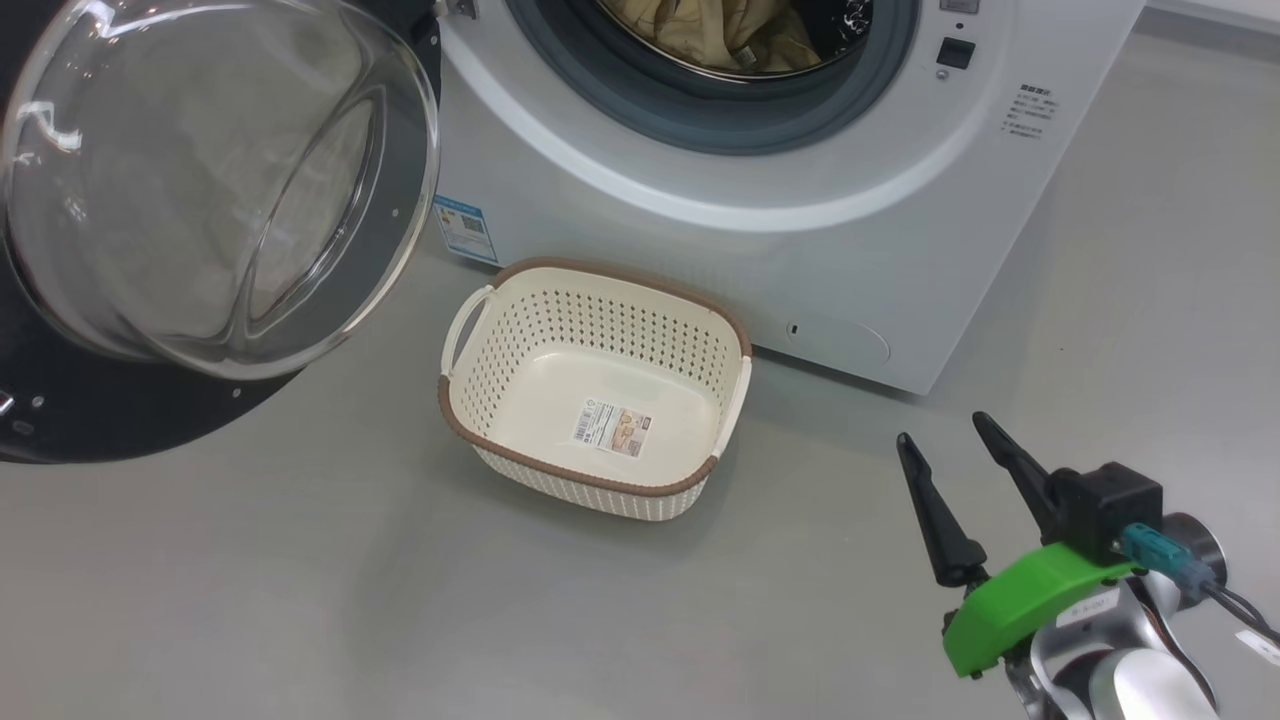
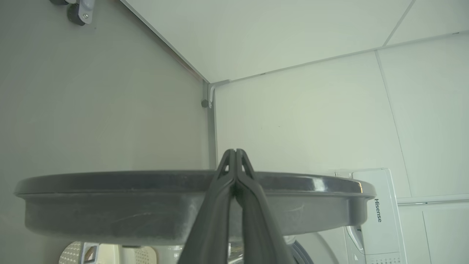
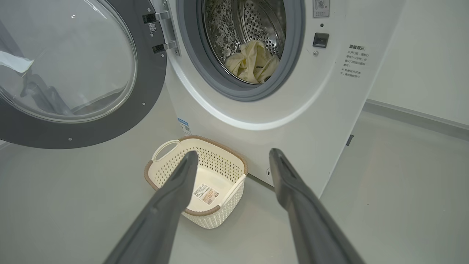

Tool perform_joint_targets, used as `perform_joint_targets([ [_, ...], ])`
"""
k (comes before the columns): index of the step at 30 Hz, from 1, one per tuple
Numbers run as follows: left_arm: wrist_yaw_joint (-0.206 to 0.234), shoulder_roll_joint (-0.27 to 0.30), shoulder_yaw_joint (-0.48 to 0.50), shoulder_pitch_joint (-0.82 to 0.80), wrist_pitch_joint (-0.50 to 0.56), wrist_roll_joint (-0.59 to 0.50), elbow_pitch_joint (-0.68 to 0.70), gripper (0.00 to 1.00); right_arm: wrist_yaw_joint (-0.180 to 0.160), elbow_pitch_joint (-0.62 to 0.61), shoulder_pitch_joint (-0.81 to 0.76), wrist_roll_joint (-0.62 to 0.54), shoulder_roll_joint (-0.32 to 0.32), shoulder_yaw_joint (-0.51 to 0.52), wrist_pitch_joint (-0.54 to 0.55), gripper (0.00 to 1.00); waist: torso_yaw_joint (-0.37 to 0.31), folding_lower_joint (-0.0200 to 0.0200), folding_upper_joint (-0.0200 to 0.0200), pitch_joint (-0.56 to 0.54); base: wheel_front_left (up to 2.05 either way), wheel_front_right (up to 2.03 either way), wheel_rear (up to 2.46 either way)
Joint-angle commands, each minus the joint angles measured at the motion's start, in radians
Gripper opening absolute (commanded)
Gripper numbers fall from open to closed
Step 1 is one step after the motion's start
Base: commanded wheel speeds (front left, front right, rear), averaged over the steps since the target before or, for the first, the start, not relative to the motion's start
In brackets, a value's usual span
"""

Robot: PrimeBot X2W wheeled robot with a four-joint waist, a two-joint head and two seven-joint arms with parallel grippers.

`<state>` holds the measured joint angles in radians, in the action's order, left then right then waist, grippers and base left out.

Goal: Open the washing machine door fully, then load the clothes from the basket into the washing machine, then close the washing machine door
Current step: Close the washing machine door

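Just past my pinched-shut left gripper (image 2: 235,151) runs the washing machine door (image 2: 110,205), its dark rim stiff, weighty and glossy (I'd push flat on the free edge, not pinch it). Ahead of my wide-spread right gripper (image 3: 233,152) sits the empty basket (image 3: 166,146). Beyond it, the clothes (image 3: 253,62) lie in the drum (image 3: 256,25).

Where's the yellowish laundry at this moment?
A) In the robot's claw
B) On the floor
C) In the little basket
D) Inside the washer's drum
D: the cream-yellow clothes lie inside the perforated steel drum, behind the open washing machine door.
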<state>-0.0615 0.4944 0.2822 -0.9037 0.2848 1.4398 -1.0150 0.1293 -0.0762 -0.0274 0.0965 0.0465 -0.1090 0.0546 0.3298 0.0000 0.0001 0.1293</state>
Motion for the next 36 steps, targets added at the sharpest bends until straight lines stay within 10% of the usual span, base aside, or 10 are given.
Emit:
perform_joint_targets([
  [1, -0.005, 0.045, -0.004, -0.002, 0.031, -0.007, 0.025, 0.00, 0.001, -0.041, 0.055, -0.005, 0.016, -0.020, 0.001, 1.00, 0.001, 0.0000, -0.0001, 0.000, 0.00, 0.00, 0.00],
  [36, -0.046, 0.027, 0.040, 0.135, 0.336, 0.131, 0.259, 0.00, 0.001, -0.031, 0.047, 0.008, 0.012, -0.021, -0.005, 1.00, -0.007, 0.0000, -0.0001, -0.007, 0.00, 0.00, 0.00],
])
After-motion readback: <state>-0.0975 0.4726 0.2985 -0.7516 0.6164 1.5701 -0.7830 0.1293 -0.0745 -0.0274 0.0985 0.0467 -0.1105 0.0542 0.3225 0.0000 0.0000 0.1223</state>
